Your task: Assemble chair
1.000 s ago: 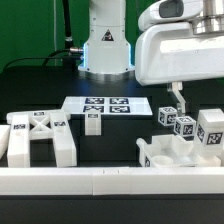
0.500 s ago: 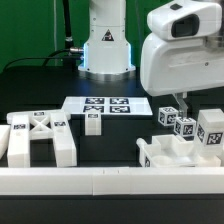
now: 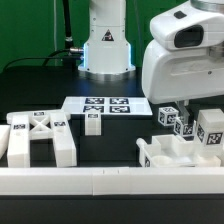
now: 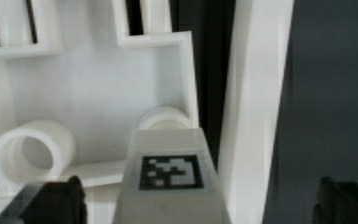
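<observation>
The chair parts are white plastic with square tags. The X-ribbed panel lies at the exterior view's left, with a small tagged block beside it. One tagged leg, two small tagged cubes and a notched piece lie at the right. My gripper hangs just above that leg, its fingers mostly hidden by the hand. In the wrist view my gripper is open. Its dark fingertips stand on either side of a tagged leg, apart from it. A slotted white part with round sockets lies behind.
The marker board lies flat at the middle back. The robot base stands behind it. A long plain white rail runs along the front edge.
The arm has moved toward the exterior view's right and lower, and now sits over the tagged leg. The parts have not moved.
</observation>
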Controlling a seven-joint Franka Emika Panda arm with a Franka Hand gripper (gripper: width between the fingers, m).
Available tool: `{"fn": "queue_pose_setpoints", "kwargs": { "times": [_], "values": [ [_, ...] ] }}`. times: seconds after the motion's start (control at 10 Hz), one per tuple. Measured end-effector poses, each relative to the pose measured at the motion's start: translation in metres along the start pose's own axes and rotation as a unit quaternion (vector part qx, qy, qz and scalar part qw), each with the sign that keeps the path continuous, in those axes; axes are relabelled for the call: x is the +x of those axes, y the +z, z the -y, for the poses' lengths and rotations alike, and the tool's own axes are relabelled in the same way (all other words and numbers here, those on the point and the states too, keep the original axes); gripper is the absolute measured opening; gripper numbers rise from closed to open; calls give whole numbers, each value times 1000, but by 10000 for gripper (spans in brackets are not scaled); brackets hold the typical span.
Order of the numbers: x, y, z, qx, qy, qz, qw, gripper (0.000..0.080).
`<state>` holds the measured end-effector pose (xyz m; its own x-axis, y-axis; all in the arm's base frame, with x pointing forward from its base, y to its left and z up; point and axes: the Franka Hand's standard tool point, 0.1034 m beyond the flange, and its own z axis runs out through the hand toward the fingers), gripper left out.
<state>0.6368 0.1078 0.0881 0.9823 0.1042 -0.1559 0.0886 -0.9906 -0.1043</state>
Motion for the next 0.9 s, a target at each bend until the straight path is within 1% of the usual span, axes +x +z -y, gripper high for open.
{"fn": "queue_pose_setpoints", "kwargs": {
  "times": [0.4, 0.6, 0.7, 0.8, 0.9],
  "values": [
    [6, -3, -7, -3, -9, -5, 1000, 648],
    [6, -3, -8, -3, -18, -5, 1000, 383],
    [6, -2, -8, -3, -17, -5, 1000, 383],
    [6, -2, -8, -3, -17, -5, 1000, 285],
    [6, -2, -8, -3, -17, -5, 1000, 285]
  ]
}}
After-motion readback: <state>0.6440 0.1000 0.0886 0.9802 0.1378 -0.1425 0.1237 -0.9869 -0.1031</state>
